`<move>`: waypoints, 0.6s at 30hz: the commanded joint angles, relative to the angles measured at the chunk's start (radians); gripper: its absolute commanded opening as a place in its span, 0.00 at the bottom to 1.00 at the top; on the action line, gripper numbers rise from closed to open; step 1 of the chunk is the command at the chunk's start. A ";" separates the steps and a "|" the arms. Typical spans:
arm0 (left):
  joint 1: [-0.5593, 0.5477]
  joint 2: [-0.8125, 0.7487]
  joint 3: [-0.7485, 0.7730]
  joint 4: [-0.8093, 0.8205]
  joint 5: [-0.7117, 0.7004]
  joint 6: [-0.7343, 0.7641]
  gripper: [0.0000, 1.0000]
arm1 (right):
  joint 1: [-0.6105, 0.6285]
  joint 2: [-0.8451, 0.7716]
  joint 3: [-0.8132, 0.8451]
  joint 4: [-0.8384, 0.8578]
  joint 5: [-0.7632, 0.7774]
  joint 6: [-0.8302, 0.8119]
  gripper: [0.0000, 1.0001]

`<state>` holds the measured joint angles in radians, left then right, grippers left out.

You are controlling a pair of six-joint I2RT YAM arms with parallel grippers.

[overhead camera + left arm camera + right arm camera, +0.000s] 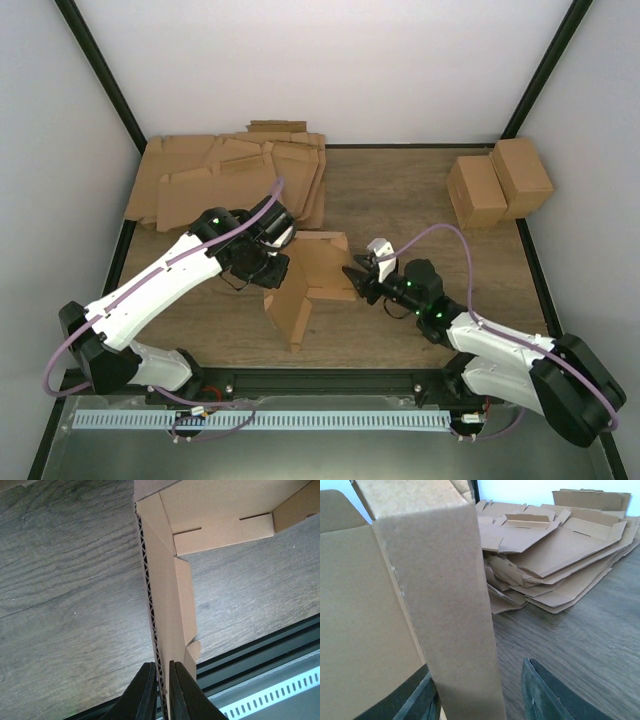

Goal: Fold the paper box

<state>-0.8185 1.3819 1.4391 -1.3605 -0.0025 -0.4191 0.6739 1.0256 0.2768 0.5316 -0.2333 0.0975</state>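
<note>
Half-erected paper box (310, 285) on counter (400, 200), held by the left arm.
Left wrist view: left fingers (145, 692) clamped on a wall's corrugated edge. Right wrist view: right fingers (545, 695) apart, straddling an upright panel; flat sheets (555, 555) stacked beyond them.

Stacked cardboard sheets (235, 180), two closed cartons (478, 192), wooden table (400, 205)

The place is a robot test cell in a lab. White walls (300, 70) and black frame posts (103, 75) close in a wood-grain surface (420, 200). A white left arm (160, 285) and right arm (500, 345) are bolted to a black rail (330, 380) at its near edge, with purple cables (440, 232) and a slotted cable duct (300, 420). The surface carries cardboard: stacked flat sheets (230, 175), two cartons (500, 180) and a box (305, 285) between the arms.
</note>
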 commanded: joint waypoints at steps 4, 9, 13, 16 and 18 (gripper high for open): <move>0.002 -0.012 0.031 0.026 0.013 0.000 0.10 | 0.027 0.023 -0.002 0.093 0.093 -0.018 0.35; 0.002 -0.030 0.035 0.056 0.041 -0.006 0.11 | 0.027 0.046 -0.023 0.111 0.111 -0.012 0.30; 0.002 -0.039 0.035 0.078 0.068 -0.010 0.14 | 0.027 0.057 -0.060 0.145 0.130 -0.006 0.24; 0.003 -0.054 0.035 0.106 0.101 -0.012 0.21 | 0.027 0.056 -0.093 0.180 0.136 0.000 0.22; 0.002 -0.069 0.036 0.131 0.124 -0.013 0.28 | 0.027 0.057 -0.105 0.193 0.140 -0.001 0.20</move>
<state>-0.8185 1.3571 1.4460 -1.2896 0.0639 -0.4282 0.6937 1.0779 0.1936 0.6586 -0.1238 0.0963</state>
